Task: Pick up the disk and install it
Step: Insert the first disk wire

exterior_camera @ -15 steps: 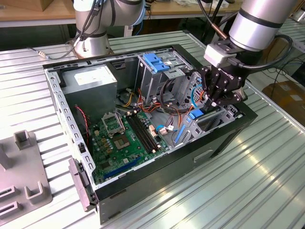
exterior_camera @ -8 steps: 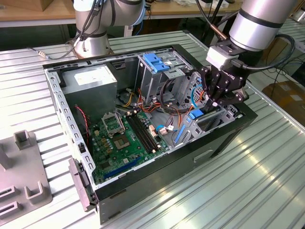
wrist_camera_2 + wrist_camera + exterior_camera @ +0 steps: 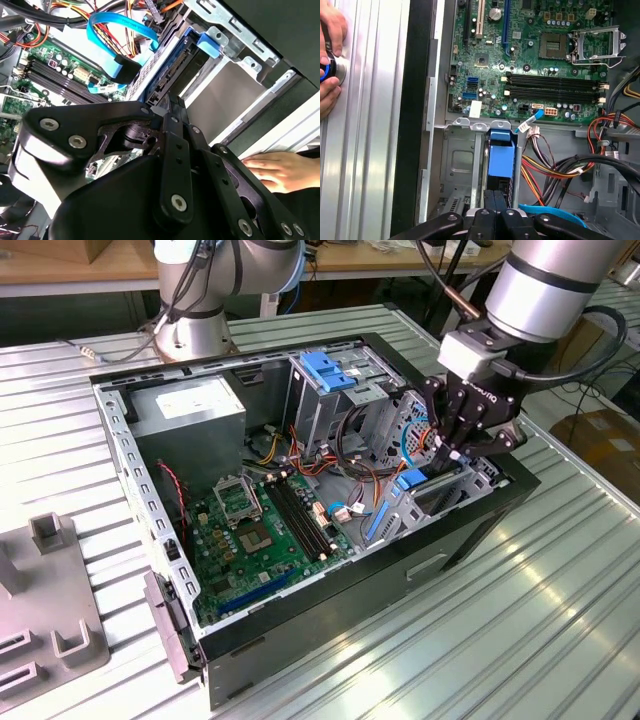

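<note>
The big silver arm (image 3: 555,285) comes down from the top of the exterior view's right side and bends into the open computer case (image 3: 350,612). Its black gripper (image 3: 446,454) points down into the metal slot by the case wall. The two fingers (image 3: 490,202) are pressed together with nothing between them. In both wrist views their tips sit right at the end of the disk (image 3: 500,156).

The disk stands on its thin edge inside that slot, with its bright blue frame around it. In the second wrist view the disk (image 3: 172,75) runs away from the gripper (image 3: 171,101) along the slot.

There is one disk and one gripper. There are two robot arms (the second arm (image 3: 192,300) stands behind the case). One flat blue cable (image 3: 112,37) loops beside the metal slot. One blue handle (image 3: 325,370) sits on top of the metal cage. One grey box (image 3: 190,408) has a white sticker, and I cannot read its words.

A person's hand (image 3: 331,27) rests on the ridged silver desk (image 3: 520,625), holding a round knob (image 3: 331,71).
</note>
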Controlling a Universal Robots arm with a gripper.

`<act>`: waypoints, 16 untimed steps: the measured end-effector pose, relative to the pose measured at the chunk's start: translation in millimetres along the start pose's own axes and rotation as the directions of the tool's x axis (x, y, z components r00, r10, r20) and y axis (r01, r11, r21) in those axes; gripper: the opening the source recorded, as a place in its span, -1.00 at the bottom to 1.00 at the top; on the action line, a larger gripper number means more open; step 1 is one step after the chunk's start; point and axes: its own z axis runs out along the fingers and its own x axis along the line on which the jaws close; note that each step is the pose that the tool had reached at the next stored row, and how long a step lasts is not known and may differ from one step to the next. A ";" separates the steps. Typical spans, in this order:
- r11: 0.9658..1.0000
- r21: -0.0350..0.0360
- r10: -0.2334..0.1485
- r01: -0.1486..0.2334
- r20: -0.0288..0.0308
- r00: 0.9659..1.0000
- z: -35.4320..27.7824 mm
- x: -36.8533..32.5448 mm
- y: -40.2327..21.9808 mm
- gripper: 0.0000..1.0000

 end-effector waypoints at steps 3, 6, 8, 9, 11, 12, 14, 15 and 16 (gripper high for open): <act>1.000 0.002 -0.002 0.002 0.000 1.000 -1.9 0.1 -0.8 -0.79; 1.000 0.003 -0.022 0.022 -0.001 1.000 -2.0 0.3 -2.8 -0.79; 0.999 0.004 -0.037 0.037 -0.001 0.999 -1.9 0.6 -5.5 -0.79; 0.999 0.005 -0.045 0.045 -0.001 0.999 -2.0 0.7 -7.9 -0.79; 0.998 0.006 -0.056 0.056 -0.001 0.998 -2.0 1.0 -11.6 -0.79; 0.998 0.007 -0.059 0.059 -0.002 0.998 -2.1 1.2 -13.5 -0.79; 0.998 0.008 -0.062 0.062 -0.002 0.998 -2.2 1.5 -17.5 -0.79; 0.998 0.008 -0.063 0.063 -0.002 0.998 -2.3 1.7 -19.9 -0.79; 0.998 0.009 -0.064 0.064 -0.002 0.998 -2.8 1.8 -21.3 -0.79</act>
